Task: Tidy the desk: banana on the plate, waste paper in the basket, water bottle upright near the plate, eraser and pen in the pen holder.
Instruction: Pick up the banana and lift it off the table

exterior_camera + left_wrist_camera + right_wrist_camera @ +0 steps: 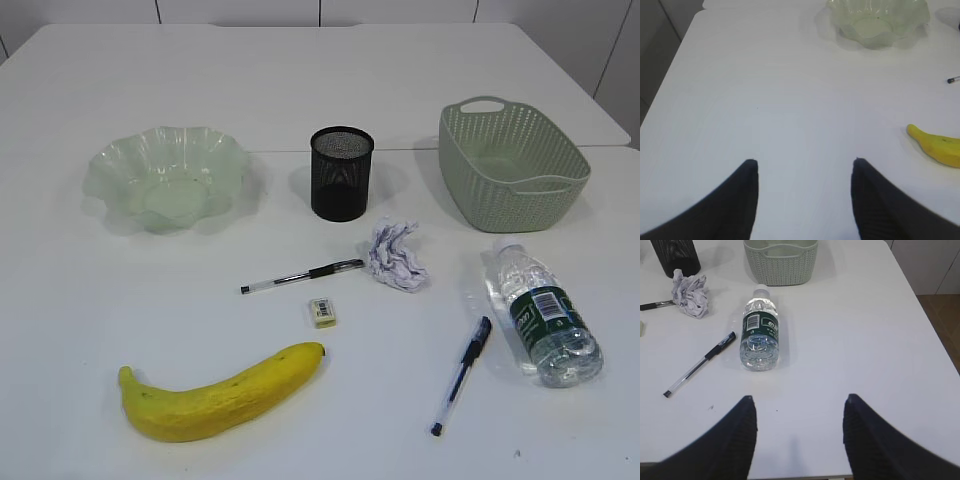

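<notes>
A white desk [120,300] was seen with all items loose on it. The plate [166,178] sat at back left, the pen holder [341,172] upright at back centre, the basket [511,163] at back right. The banana [215,396] lay at front left, well apart from the plate. The eraser [323,312] lay between the banana and one pen [303,276]; the paper ball [397,256] was found just beside that pen's cap end. The bottle [543,313] lay on its side at right, cap toward the basket, with a second pen [461,375] near it. Left gripper [805,165] fingers [747,172] were spread over bare desk, nothing held. Right gripper [799,401] fingers [746,407] were likewise spread and empty, near the bottle's base.
</notes>
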